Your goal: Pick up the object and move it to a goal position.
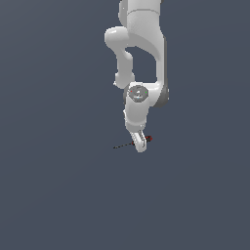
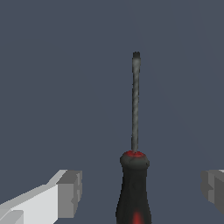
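The screwdriver [image 1: 124, 145] is tiny, with a red-and-black handle and a thin dark shaft. In the exterior view the shaft points to the exterior view's left and the red handle end shows just right of the fingers. My gripper [image 1: 140, 144] is lowered over the handle. In the wrist view the handle [image 2: 134, 183] lies between my two grey fingertips [image 2: 70, 192], with a clear gap on each side. The gripper [image 2: 141, 192] is open and touches nothing. The shaft [image 2: 135, 100] runs straight away from the handle.
A plain dark grey-blue floor [image 1: 58, 185] fills both views. The white arm [image 1: 141, 44] hangs down from the top of the exterior view. No other objects or goal marker show.
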You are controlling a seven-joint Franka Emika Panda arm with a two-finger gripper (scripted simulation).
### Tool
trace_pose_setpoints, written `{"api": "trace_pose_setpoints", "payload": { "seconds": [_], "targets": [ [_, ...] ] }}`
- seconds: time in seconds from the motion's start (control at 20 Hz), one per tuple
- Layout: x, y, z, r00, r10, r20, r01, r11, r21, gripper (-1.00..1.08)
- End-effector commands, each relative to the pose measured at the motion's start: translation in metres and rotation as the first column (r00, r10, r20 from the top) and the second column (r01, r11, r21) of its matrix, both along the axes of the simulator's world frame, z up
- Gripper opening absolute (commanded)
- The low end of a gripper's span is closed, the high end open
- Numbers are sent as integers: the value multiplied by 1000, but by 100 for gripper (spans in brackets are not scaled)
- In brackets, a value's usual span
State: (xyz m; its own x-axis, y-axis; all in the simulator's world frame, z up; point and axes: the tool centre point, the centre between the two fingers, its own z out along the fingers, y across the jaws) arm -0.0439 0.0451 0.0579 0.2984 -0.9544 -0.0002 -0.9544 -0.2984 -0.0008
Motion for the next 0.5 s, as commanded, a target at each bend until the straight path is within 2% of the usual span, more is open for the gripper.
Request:
{"api": "trace_pose_setpoints", "payload": {
  "seconds": [0.0, 0.45],
  "targets": [
    [-1, 0, -9, 1000, -1, -1, 1, 1000, 0, 100],
    [-1, 0, -42, 1000, -4, -1, 4, 1000, 0, 100]
  ]
}}
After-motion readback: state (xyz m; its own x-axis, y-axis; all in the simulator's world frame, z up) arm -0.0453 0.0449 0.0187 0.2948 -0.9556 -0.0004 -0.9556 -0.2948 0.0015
